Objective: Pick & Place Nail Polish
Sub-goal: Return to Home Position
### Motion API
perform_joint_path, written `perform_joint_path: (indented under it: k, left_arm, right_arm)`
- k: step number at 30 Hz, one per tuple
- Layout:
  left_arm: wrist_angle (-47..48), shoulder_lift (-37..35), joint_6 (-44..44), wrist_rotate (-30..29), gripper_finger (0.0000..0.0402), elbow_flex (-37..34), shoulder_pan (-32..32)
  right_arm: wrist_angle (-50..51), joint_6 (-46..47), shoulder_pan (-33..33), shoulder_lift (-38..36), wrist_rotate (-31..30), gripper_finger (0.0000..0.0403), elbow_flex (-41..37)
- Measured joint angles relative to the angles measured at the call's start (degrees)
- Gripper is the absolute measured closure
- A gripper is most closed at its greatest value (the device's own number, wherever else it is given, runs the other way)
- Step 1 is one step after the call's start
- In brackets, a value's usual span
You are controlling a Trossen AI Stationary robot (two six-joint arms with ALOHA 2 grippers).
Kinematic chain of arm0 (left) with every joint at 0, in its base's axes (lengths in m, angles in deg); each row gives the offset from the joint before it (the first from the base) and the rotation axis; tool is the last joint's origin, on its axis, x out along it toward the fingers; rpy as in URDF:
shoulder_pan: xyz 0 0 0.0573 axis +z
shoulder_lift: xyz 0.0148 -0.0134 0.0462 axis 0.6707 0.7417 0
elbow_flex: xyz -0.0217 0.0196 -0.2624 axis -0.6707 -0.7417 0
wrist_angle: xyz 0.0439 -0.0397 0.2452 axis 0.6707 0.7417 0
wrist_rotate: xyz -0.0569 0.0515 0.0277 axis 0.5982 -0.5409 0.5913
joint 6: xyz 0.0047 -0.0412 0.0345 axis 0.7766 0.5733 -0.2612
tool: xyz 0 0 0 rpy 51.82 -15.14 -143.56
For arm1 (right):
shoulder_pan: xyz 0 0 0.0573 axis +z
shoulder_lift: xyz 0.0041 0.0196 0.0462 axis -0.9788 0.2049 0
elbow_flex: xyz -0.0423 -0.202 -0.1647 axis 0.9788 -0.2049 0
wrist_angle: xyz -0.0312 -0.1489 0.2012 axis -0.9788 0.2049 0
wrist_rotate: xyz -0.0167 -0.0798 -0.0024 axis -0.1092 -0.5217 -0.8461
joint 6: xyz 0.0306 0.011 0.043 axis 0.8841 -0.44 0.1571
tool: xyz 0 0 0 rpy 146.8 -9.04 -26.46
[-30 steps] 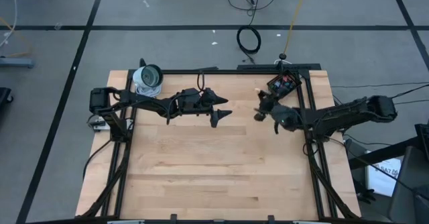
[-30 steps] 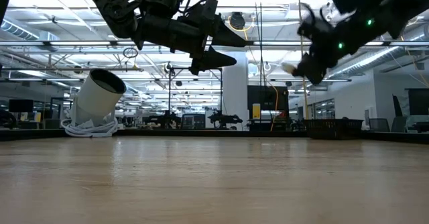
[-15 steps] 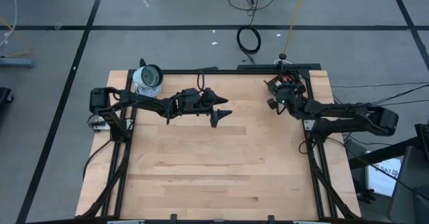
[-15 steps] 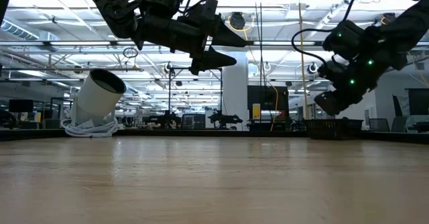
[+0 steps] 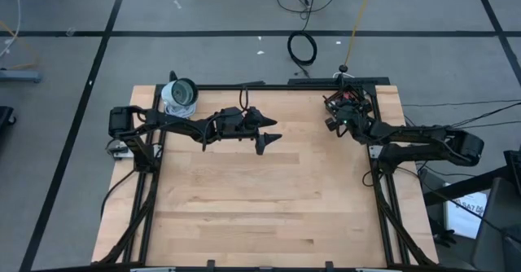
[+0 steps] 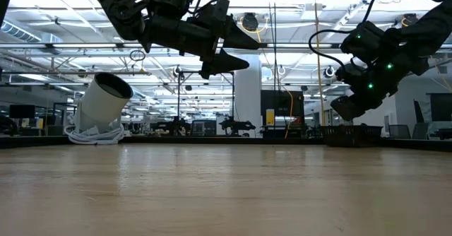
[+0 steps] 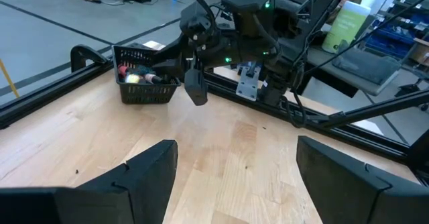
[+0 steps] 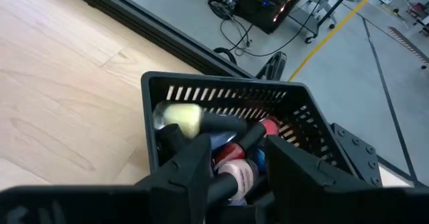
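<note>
Strip lights and racks fill the hall behind the pale wooden counter. My right jaws stand moderately apart with nothing between them, hanging right over the black slotted bin at the counter's back right corner. A second ago they were out over the wood, short of the bin, with something pale in them. Since then they have swung over it and let go, and for the last half second they have hardly moved. The pale yellow nail polish now lies in the bin against its wall, beside the other nail polish bottles, pink, red and blue. I judge the placing finished, with only the retreat to rest remaining. My left jaws hang wide and empty above the counter's back middle, unmoved. Farther out, a white cylindrical device sits at the back left corner. No brand, label or writing can be read; the bottles' faces are too small to tell.
</note>
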Motion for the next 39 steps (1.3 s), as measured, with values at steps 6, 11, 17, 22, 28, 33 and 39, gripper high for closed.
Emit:
perform_joint_path:
  k: [6, 11, 17, 22, 28, 33, 39]
  left_arm:
    - [0.0, 0.0, 0.0, 0.0, 0.0107, 0.0, 0.0]
    - [0.0, 0.0, 0.0, 0.0, 0.0107, 0.0, 0.0]
    - [0.0, 0.0, 0.0, 0.0, 0.0107, 0.0, 0.0]
    - [0.0, 0.0, 0.0, 0.0, 0.0107, 0.0, 0.0]
    - [-5.0, 0.0, -0.3, -2.5, 0.0107, 0.0, 0.0]
    - [-10.7, 0.0, 3.8, -3.3, 0.0107, 0.0, 0.0]
    - [-13.5, -0.7, 11.9, 5.9, 0.0107, 0.0, 1.0]
  right_arm:
    - [-1.1, 0.0, 0.0, 0.0, 0.0, 0.0269, 0.0]
    - [-3.8, 0.0, 0.9, 0.0, 4.7, 0.0273, 0.0]
    - [-7.7, 0.0, 3.1, -0.6, 19.4, 0.0274, 0.0]
    - [-13.6, 0.1, 5.8, -3.2, 34.5, 0.0277, 0.0]
    - [-20.6, 0.0, 9.3, -7.0, 46.4, 0.0277, 0.0]
    - [-19.0, -2.4, 10.8, -8.6, 49.4, 0.0277, 0.0]
    - [-19.8, -0.1, 10.7, -9.0, 49.4, 0.0277, 0.0]
